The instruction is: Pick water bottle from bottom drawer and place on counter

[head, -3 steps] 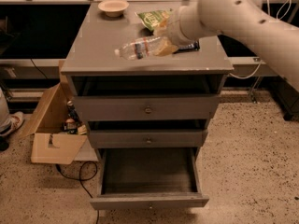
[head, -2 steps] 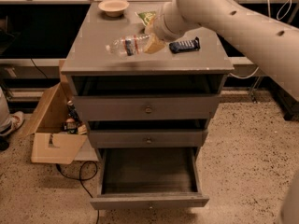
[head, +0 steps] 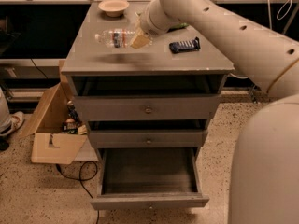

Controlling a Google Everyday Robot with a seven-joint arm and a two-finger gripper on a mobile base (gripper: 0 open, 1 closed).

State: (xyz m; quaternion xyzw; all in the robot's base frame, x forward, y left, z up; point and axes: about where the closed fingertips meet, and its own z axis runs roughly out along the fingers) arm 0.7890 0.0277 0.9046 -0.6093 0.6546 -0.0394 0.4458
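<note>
The water bottle (head: 115,37), clear with a dark label band, lies sideways over the left part of the counter (head: 140,62), its cap end pointing left. My gripper (head: 138,37) is shut on its right end and holds it a little above the counter top; its shadow lies on the surface below. The big white arm reaches in from the upper right. The bottom drawer (head: 148,178) is pulled out and its dark inside holds nothing that I can see.
A beige bowl (head: 114,7) sits at the counter's back left. A dark blue bag (head: 184,45) lies right of centre, and a green bag (head: 180,26) is mostly hidden behind the arm. An open cardboard box (head: 51,125) with small bottles stands on the floor at the left.
The arm has carried the bottle leftward across the counter. The dark blue bag, in view before, still shows to the right of the gripper.
</note>
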